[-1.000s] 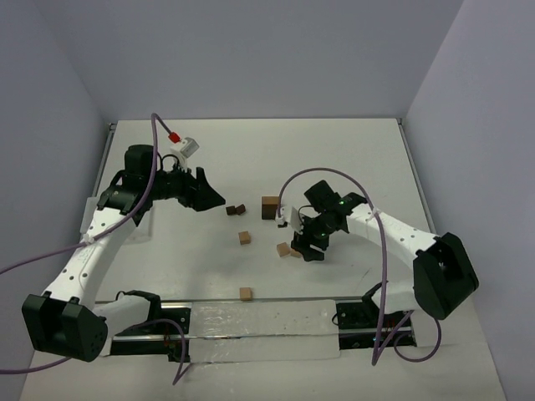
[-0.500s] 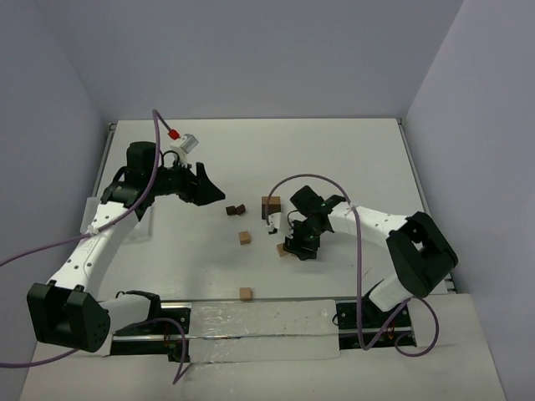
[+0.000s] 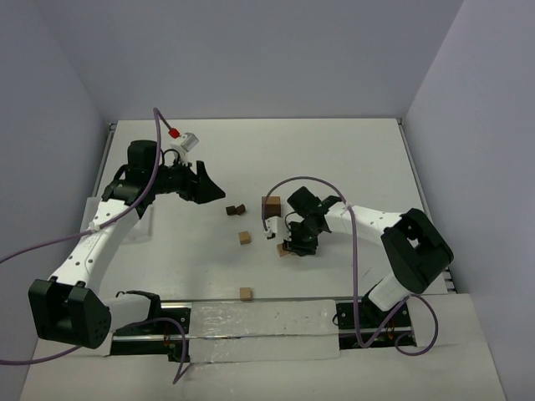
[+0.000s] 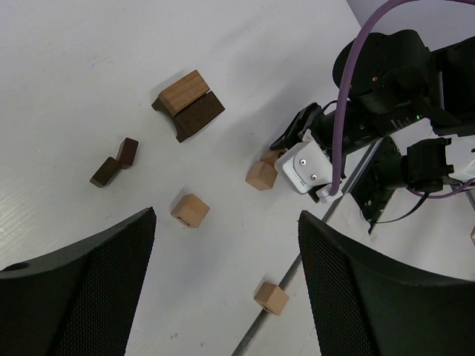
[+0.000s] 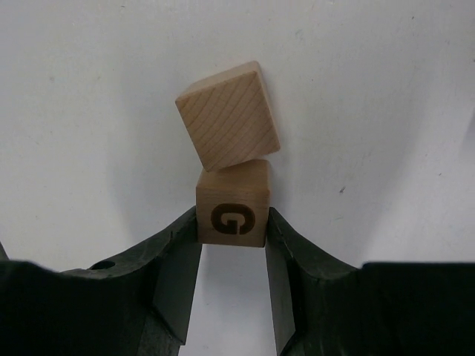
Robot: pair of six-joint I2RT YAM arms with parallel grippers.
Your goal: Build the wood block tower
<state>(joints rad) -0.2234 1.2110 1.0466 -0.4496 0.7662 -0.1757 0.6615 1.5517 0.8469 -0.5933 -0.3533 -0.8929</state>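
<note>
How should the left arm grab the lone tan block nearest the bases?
Grip the lone tan block by two opposite side faces, straight from above. It lies flat on the table, clear of other blocks, leaving the jaws room.

- We see our left arm (image 3: 88,242) stretched forward along the left side, with the elbow bent and the wrist turned toward the centre.
- Our left gripper (image 3: 211,190) hangs raised with its jaws spread wide.
- Our right arm (image 3: 376,221) folds inward to the left, with the wrist pitched down.
- Our right gripper (image 5: 231,237) sits low, its fingers (image 5: 178,256) pressed against both sides of a tan block marked G (image 5: 231,208).
</note>
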